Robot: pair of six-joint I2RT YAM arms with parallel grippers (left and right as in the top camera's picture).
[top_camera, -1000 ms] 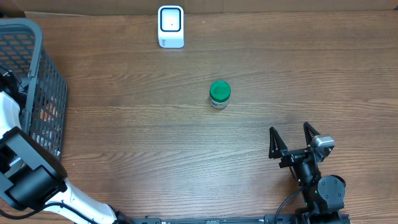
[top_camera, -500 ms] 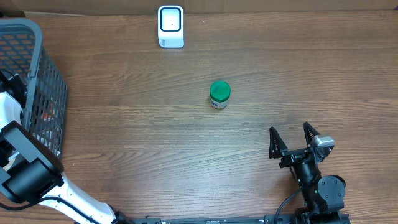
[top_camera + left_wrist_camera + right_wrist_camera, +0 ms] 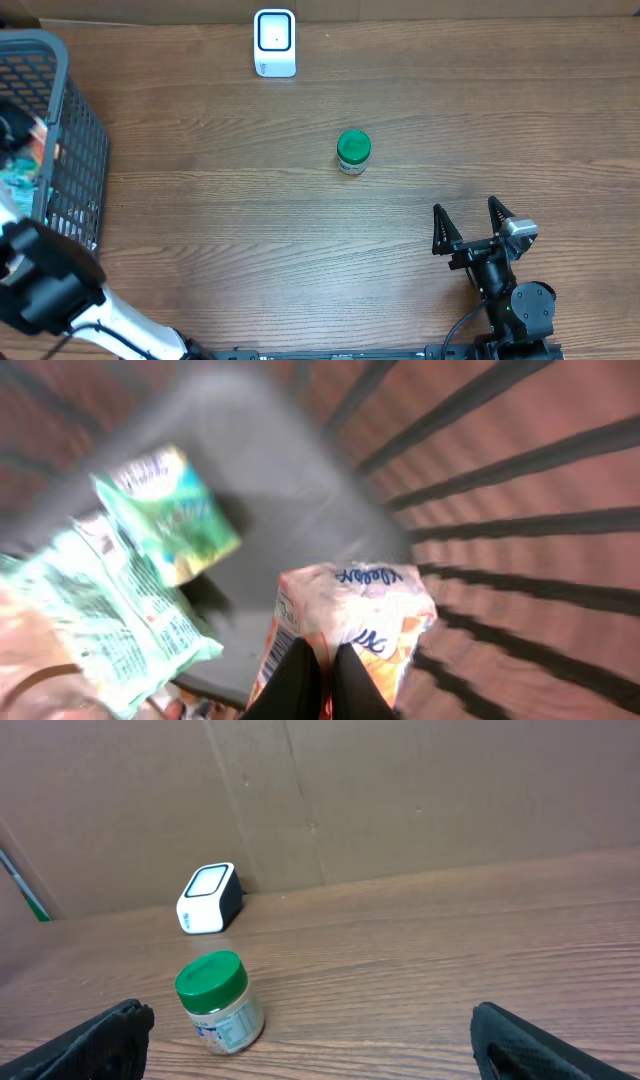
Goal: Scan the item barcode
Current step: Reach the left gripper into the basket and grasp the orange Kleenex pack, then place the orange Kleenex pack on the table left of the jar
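The table [image 3: 200, 230] is brown wood with visible grain, matt. The basket [image 3: 85, 150] is grey plastic mesh. The packet [image 3: 350, 610] is shiny, wrinkled plastic film. The scanner [image 3: 274, 42] is smooth white plastic.

jar [image 3: 353, 152] at table [image 3: 250, 230] centre, scanner [image 3: 274, 42] behind it, basket [image 3: 88, 150] with packets [image 3: 165, 510] at far left

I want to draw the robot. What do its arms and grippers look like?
The right gripper is black, with two pointed fingers, a small silver block and a black cable behind. The left arm is white with black joints; the left gripper has black fingers.
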